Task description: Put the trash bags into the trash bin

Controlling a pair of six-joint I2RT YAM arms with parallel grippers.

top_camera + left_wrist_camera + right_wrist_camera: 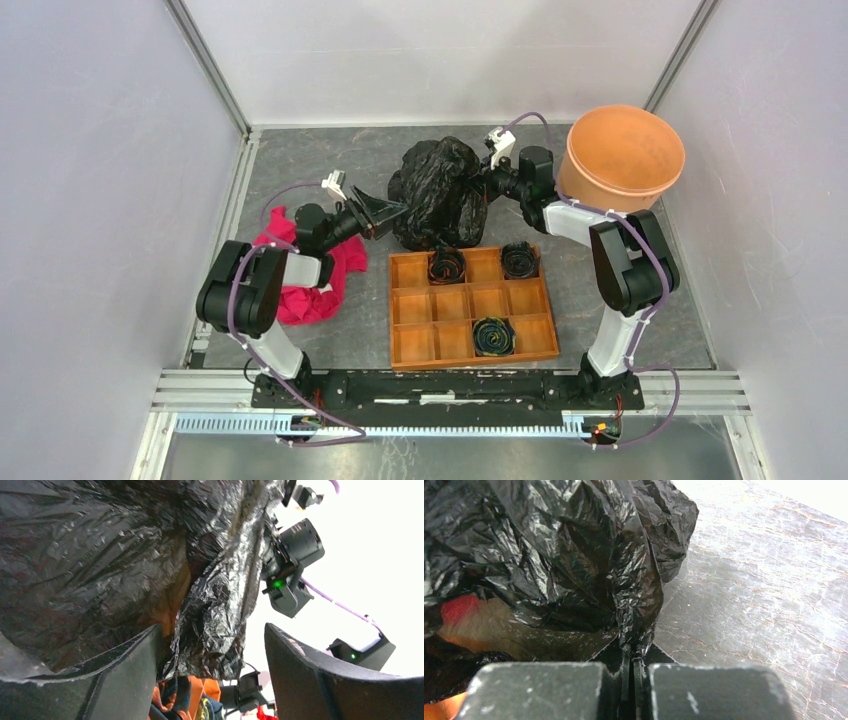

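I look down from above and see the black trash bag [437,195] bunched up in a big crinkly lump in the middle of the table [330,160], past the far edge of the wooden tray [470,345]. The bag is not in the trash bin [620,155]. The bin stands by itself at about 2 o'clock from the bag, in the far right corner, with its wide end up, and the bag does not touch it. The right gripper [631,665] comes at the bag from 3 o'clock. In the right wrist view its two fingers are pressed together with a thin fold of the black plastic pinched between them. The left gripper [385,213] comes at the bag from 8 o'clock. Its fingers [125,665] stand wide apart, and in the left wrist view a shiny flap of the bag hangs down in front of the gap, but nothing is squeezed there. I cannot tell if the bottom of the bag rests on the table or hangs just above it. A red cloth [300,295] lies crumpled at 9 o'clock from the tray, under the left arm. Three dark rolls of cord [493,336] sit in the tray, two in the far row and one in the near row.
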